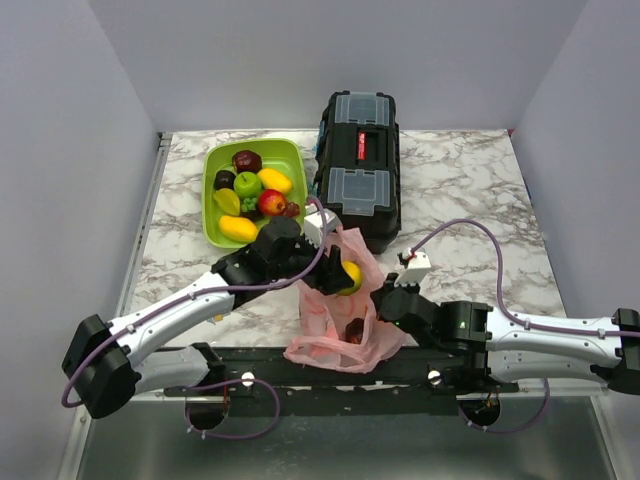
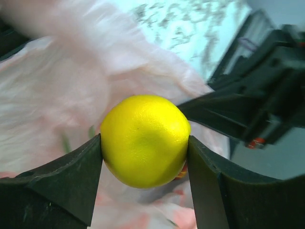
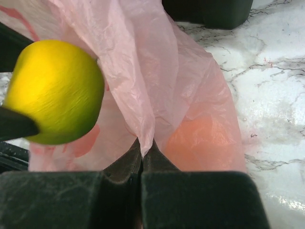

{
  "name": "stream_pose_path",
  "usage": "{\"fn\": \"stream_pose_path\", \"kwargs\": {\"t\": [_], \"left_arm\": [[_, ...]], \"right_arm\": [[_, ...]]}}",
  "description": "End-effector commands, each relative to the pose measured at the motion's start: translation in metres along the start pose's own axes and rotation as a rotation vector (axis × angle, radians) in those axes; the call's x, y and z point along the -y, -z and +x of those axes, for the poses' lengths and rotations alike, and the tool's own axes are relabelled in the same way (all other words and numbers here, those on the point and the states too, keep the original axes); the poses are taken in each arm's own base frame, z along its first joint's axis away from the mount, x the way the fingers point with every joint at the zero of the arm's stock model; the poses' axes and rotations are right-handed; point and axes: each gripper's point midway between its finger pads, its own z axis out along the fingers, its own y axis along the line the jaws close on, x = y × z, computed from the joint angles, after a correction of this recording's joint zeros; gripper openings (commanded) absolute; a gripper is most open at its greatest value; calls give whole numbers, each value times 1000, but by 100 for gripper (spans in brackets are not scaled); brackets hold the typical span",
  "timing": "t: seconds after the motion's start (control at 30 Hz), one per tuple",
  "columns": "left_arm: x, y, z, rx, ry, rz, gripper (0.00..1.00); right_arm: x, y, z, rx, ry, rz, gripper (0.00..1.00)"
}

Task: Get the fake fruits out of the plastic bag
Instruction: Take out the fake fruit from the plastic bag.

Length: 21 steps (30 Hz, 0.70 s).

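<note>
The pink plastic bag (image 1: 345, 325) lies at the table's near edge, between the two arms. My left gripper (image 1: 345, 277) is shut on the yellow-green fruit (image 1: 350, 277) and holds it above the bag's mouth; it fills the left wrist view (image 2: 144, 139) between my fingers and shows in the right wrist view (image 3: 55, 90). My right gripper (image 1: 385, 298) is shut on a fold of the bag (image 3: 143, 86), pinched between its fingertips. A dark red grape bunch (image 1: 355, 329) shows through the bag. An orange shape (image 3: 200, 138) glows through the plastic.
A lime-green tray (image 1: 215, 165) with several fruits stands at the back left. A black toolbox (image 1: 358, 165) stands behind the bag. Marble table (image 1: 470, 190) extends to the right. A black rail (image 1: 330, 370) runs along the near edge.
</note>
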Motion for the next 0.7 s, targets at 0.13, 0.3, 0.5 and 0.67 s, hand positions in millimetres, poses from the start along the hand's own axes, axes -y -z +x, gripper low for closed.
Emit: {"fn": "stream_pose_path", "kwargs": {"t": [0.13, 0.3, 0.5, 0.67], "left_arm": [[76, 39, -8, 50, -82, 472, 31], [83, 68, -30, 150, -161, 492, 30], [30, 95, -81, 327, -79, 176, 16], [-67, 126, -109, 450, 176, -359, 1]], "right_arm": [[3, 0, -2, 13, -9, 12, 1], [6, 3, 0, 5, -23, 11, 1], [5, 3, -2, 14, -24, 3, 1], [5, 3, -3, 16, -16, 6, 1]]}}
